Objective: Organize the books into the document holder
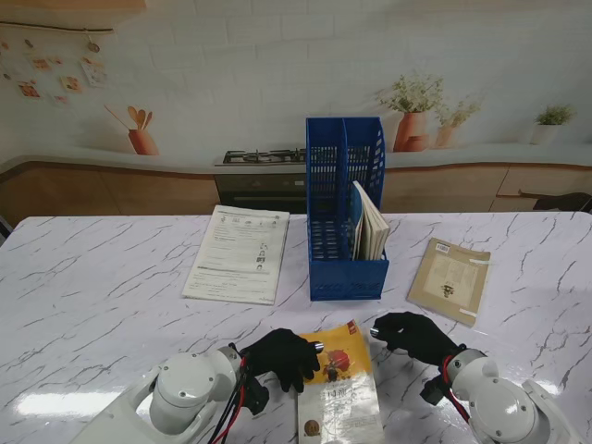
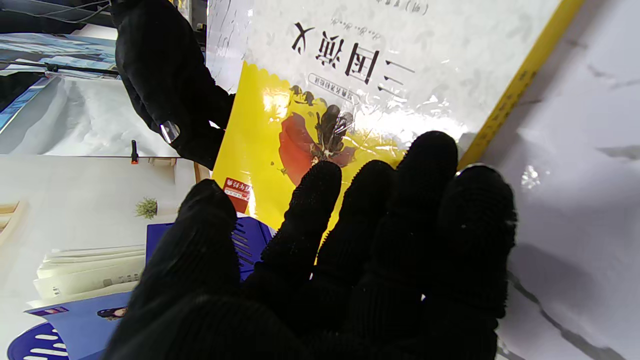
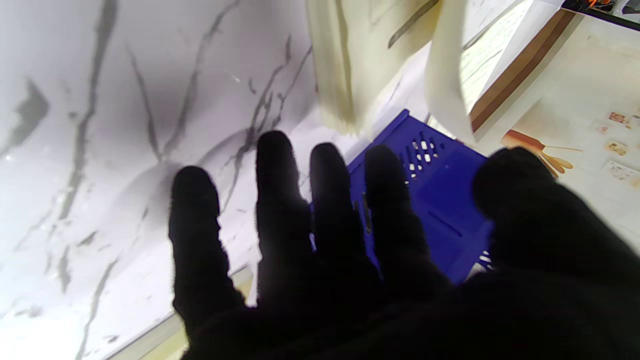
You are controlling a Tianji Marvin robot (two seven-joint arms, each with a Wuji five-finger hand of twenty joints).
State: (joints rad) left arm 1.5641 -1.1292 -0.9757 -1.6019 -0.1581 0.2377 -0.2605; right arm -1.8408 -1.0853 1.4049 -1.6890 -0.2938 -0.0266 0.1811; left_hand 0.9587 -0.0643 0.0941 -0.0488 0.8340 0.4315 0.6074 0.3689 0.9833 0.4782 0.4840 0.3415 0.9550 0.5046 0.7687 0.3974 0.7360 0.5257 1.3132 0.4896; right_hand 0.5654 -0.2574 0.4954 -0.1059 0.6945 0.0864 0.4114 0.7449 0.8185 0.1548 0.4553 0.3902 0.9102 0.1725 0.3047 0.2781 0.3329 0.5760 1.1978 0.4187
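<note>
**A:** What sits at the centre of the stand camera's frame?

**B:** A blue perforated plastic document holder (image 1: 344, 208) stands upright on the white marble-veined table (image 1: 92, 296). Its right compartment holds several pale books (image 1: 370, 224) leaning together; the left compartment looks bare of books from here.

**A:** And the book at the bottom centre?

**B:** A glossy yellow-and-white paperback with a red figure on its cover (image 1: 340, 384) lies flat at the near edge, between the two arms. The left hand in its black knit glove (image 1: 282, 356) rests on the book's left edge, fingers curled loosely over the cover. The left wrist camera shows the fingertips (image 2: 430, 155) lying on the yellow cover (image 2: 260, 150), not clamped around it.

**A:** The other hand?

**B:** The black-gloved right hand (image 1: 413, 334) hovers by the book's upper right corner, fingers spread and holding nothing. Whether it touches the corner, I cannot tell. Its own camera shows splayed fingers (image 3: 280, 200) before the blue holder (image 3: 440, 190).

**A:** Anything else on the table?

**B:** A white printed booklet (image 1: 238, 252) lies flat left of the holder, and a tan paperback (image 1: 450, 278) lies right of it, both apart from the hands.
</note>
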